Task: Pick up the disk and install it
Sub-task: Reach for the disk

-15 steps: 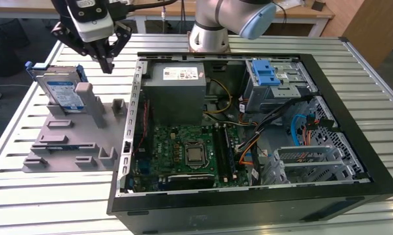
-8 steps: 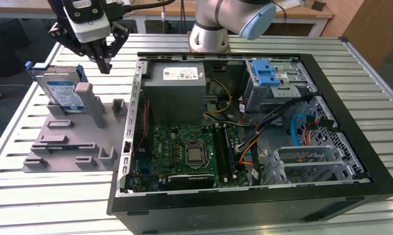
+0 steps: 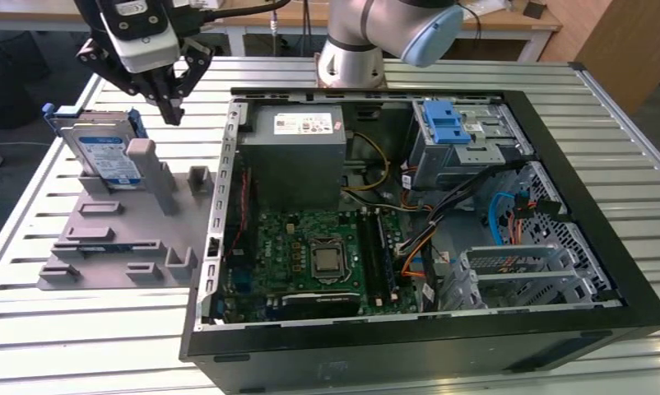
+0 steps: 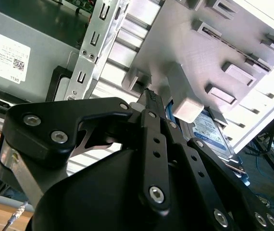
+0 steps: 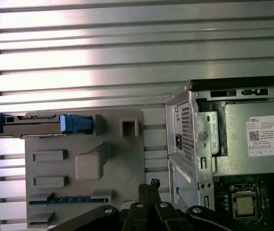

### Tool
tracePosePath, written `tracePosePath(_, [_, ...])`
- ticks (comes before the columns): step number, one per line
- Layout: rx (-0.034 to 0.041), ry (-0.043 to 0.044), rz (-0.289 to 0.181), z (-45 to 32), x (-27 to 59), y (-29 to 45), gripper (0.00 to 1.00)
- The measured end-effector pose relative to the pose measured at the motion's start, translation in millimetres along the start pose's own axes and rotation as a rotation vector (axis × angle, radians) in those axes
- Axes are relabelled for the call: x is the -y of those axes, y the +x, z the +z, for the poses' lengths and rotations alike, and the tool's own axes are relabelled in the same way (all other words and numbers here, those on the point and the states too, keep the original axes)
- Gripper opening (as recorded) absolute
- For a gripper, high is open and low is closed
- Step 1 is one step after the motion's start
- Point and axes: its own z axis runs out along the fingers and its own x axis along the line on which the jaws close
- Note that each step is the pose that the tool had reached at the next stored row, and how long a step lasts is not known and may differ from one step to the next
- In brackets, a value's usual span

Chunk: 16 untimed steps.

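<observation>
The tool [image 3: 174, 109] hangs with its fingers closed together and it holds nothing. The disk [image 3: 103, 156] stands on its edge in a grey holder [image 3: 110, 247] on the table [image 3: 89, 346]. It is near the tool and lower, not touching it. A grey post [image 3: 143, 160] of the holder rises on the tool's side of the disk. On the tool's other side is the open computer case [image 3: 593, 164] with its power supply [image 3: 297, 164].

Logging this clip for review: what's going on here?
A robot arm's gripper, jaws shut and empty, hovers over a grey holder where the disk stands on edge, a little to one side of the disk. An open computer case lies beside the holder. The disk is not yet picked up or installed.
</observation>
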Motion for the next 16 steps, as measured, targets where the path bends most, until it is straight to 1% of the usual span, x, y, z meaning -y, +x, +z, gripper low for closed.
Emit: tracePosePath(16, [-0.0014, 0.0001, 0.000, 2.3, 1.0, 11.5, 0.11])
